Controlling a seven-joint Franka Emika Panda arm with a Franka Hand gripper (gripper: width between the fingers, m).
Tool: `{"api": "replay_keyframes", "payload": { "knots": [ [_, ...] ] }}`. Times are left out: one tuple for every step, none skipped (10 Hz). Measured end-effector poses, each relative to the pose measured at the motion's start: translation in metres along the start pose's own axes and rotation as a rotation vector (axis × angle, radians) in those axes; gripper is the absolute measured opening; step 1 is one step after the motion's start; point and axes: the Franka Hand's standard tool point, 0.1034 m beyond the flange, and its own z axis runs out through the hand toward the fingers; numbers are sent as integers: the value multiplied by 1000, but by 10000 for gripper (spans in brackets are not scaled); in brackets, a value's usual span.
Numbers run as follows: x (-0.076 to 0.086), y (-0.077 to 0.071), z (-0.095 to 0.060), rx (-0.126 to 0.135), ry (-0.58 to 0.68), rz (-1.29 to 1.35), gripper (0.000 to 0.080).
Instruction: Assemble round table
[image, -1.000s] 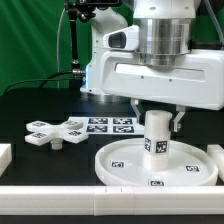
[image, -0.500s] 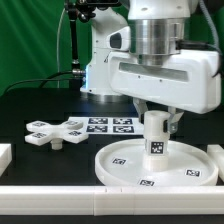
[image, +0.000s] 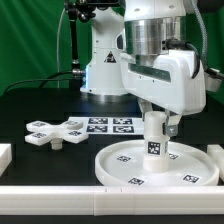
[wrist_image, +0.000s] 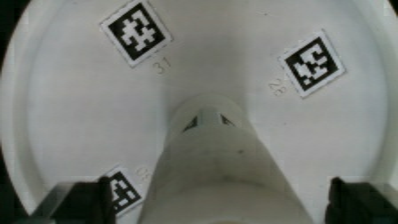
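The large round rimmed disc (image: 112, 172) lies flat at the front of the table. The short thick cylinder (image: 156, 140) stands upright on its middle, its tag facing the camera. My gripper (image: 160, 124) comes straight down over the cylinder, a finger on each side, open around its upper part. In the wrist view the cylinder (wrist_image: 222, 160) runs down to the disc (wrist_image: 71, 100) between my dark fingertips (wrist_image: 86, 205), and the gripper (wrist_image: 222, 208) straddles it. The cross-shaped piece (image: 55, 132) lies loose on the black table at the exterior view's left.
The marker board (image: 108, 125) lies flat behind the disc, between it and the arm's base (image: 100, 75). A white block (image: 3, 155) sits at the exterior view's left edge. A white rail (image: 60, 195) runs along the front.
My hand has turned about its vertical axis over the cylinder. The tags on the disc have shifted toward the exterior view's left, so the disc turned with it.
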Motion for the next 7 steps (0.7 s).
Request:
{"api": "replay_keyframes", "payload": {
  "knots": [
    [-1, 0, 0, -2, 0, -22, 634],
    [-6, 0, 0, -20, -2, -132, 634],
    [-9, -1, -1, -20, -4, -251, 647],
    [-12, -1, -2, -19, -11, -297, 647],
    [-12, 0, 0, -21, -12, -295, 648],
    [-12, 0, 0, -22, -12, -297, 648],
    [-12, 0, 0, -22, -12, -299, 648]
  ]
}}
